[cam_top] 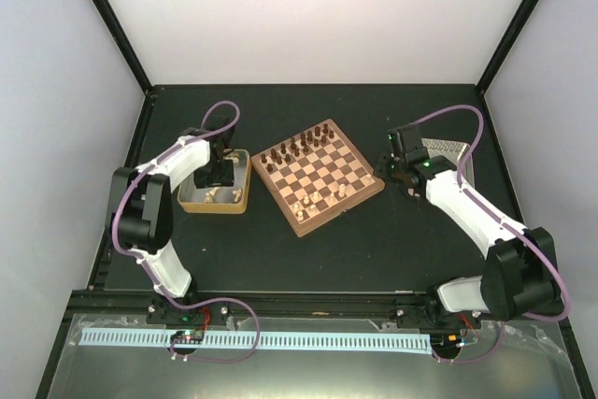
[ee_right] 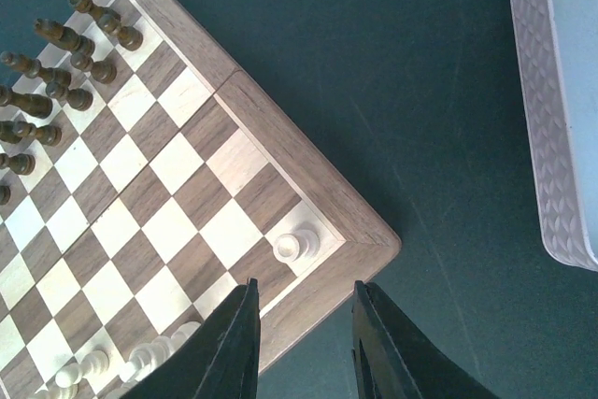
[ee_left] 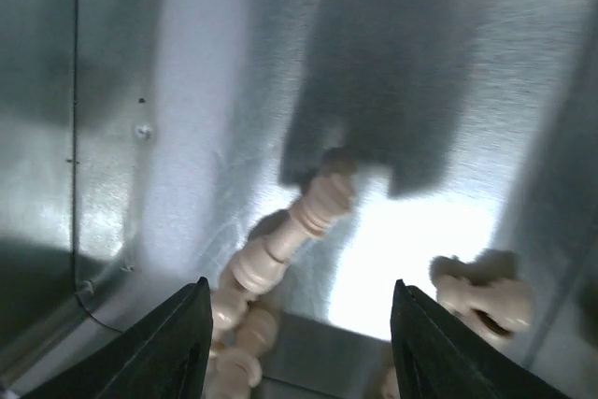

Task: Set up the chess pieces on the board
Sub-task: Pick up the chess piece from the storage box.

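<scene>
On the dark table [cam_top: 280,249], the board [cam_top: 318,177] sits centrally, turned diagonally, with dark pieces [cam_top: 297,149] ranked along its far-left side. Just left of it, the tray [cam_top: 241,195] holds loose cream pieces [cam_top: 213,195]. The left gripper [ee_left: 299,324] hangs inside the tray, jaws spread and empty; the right gripper [ee_right: 306,324] hovers at the board's corner, jaws parted, holding nothing. Fetching 1 more seems the step: the lying piece [ee_left: 299,221] runs lower-left to upper-right in the left wrist view, so the jaws should close across its waist
</scene>
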Tool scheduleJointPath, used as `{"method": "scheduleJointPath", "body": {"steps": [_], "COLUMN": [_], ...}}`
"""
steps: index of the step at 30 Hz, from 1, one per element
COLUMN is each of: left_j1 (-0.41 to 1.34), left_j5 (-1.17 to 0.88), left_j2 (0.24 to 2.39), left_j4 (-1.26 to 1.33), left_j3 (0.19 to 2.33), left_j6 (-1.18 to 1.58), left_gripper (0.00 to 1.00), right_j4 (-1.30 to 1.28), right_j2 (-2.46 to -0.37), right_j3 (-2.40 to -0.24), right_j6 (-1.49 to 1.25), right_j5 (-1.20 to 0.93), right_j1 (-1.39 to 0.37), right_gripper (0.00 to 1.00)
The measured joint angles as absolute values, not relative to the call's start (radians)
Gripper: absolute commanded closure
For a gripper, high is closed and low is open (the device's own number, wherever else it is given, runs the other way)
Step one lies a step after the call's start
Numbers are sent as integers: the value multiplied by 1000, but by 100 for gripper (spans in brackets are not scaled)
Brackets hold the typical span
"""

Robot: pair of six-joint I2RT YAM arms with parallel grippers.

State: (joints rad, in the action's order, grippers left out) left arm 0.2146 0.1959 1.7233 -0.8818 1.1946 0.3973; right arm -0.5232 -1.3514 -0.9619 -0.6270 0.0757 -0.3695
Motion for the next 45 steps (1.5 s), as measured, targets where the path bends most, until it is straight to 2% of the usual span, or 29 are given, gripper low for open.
{"method": "scheduleJointPath", "body": {"steps": [3,9,12,18,22,27,32,35,42,45], "left_j1": [196,191,187,162,156,156,156,156,156,156], "left_j5": [216,241,255,258,251,234,206,195,167,137], "left_j2": [1766,1834,1868,1926,1940,1940,1939,1939,1916,1903], "left_j4": [-884,-897,-905,-901,-898,-888,-864,-862,-859,-860], "left_j3": [1196,1219,1250,1292,1311,1330,1343,1343,1287,1259], "left_j6": [395,382,373,348,332,324,323,326,334,338], "left_gripper": [54,56,63,85,90,89,71,66,67,75], "right_j4": [-524,-526,-527,-529,-530,-530,-530,-531,-531,-531], "right_j2": [-1364,-1377,-1377,-1382,-1382,-1382,-1389,-1391,-1391,-1392], "right_j3": [-969,-990,-998,-1001,-1001,-1001,-1002,-1003,-1003,-1003], "right_j6": [-627,-622,-620,-619,-619,-619,-619,-619,-619,-619], "right_j5": [76,76,76,76,76,76,76,76,76,76], "right_j1": [-369,-369,-369,-369,-369,-369,-369,-369,-369,-369], "right_gripper": [70,70,71,71,71,71,71,71,71,71]}}
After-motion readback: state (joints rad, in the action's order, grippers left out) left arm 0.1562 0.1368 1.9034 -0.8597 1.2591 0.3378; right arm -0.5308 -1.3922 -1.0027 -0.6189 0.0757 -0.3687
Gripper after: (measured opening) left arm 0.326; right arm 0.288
